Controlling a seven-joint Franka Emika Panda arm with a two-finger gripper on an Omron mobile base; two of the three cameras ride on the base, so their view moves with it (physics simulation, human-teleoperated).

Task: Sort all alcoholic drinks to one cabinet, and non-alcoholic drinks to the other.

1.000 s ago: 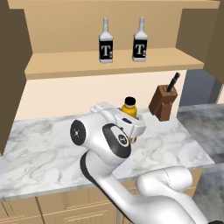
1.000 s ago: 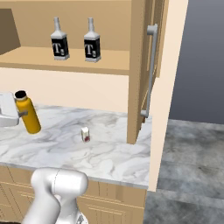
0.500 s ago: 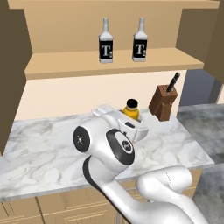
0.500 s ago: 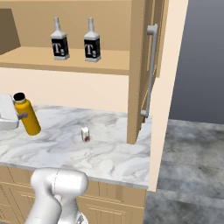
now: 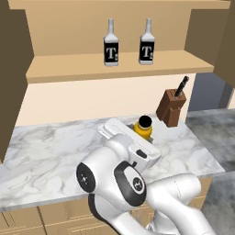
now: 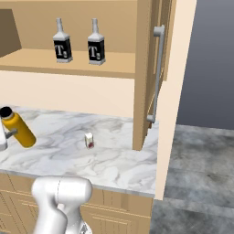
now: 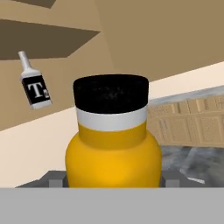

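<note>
My gripper (image 7: 111, 179) is shut on the slim orange bottle (image 7: 113, 148) with a black cap; a dark fingertip (image 7: 54, 178) shows on each side of its body. The orange bottle (image 6: 17, 129) hangs tilted just above the marble counter (image 6: 114, 155) at the left edge, and its cap (image 5: 145, 121) peeks over my white hand (image 5: 133, 143). Two pale "T" bottles (image 5: 111, 44) (image 5: 147, 43) stand upright on the wide cabinet's shelf (image 5: 69, 69); they are also in the right base view (image 6: 62, 43) (image 6: 95, 43). The grey bar handle (image 6: 157, 73) of the wide cabinet's open right door is right of them.
A brown knife block (image 5: 172, 106) stands on the counter just right of the bottle. A small white carton (image 6: 89, 140) sits mid-counter. Dark brown open doors (image 5: 13, 73) flank the wide cabinet. The counter ends on the right at grey floor (image 6: 201, 173).
The held orange bottle has drawn back from the wall toward the base and a little lower. My arm's elbow has swung with it. The "T" bottles have not moved.
</note>
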